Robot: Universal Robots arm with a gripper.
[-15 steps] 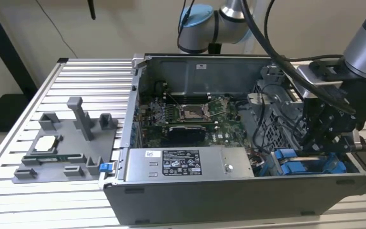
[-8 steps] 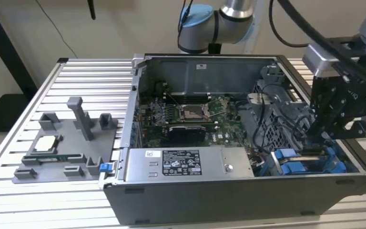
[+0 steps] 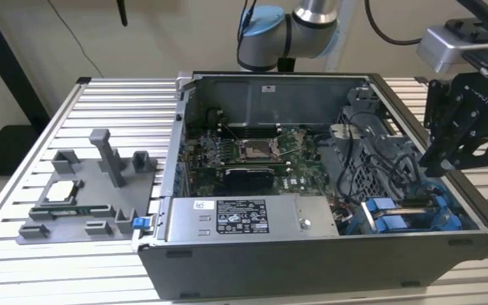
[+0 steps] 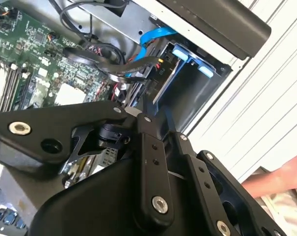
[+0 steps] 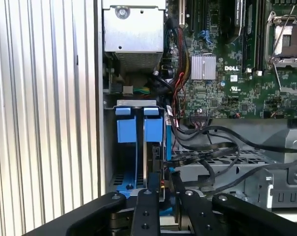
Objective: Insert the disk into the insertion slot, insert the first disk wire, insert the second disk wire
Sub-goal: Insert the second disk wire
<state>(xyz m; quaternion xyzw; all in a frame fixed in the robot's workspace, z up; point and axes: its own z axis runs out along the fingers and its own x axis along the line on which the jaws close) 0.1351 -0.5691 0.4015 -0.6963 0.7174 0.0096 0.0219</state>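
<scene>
a white printed label is seen on the grey power-supply box, its small print not legible. a small white sticker is fixed to the case's back wall. white lettering is printed on the green motherboard.

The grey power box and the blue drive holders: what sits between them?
In the first wrist view, a small gap with a plug on colored wires separates the power box from the blue holders.
</scene>
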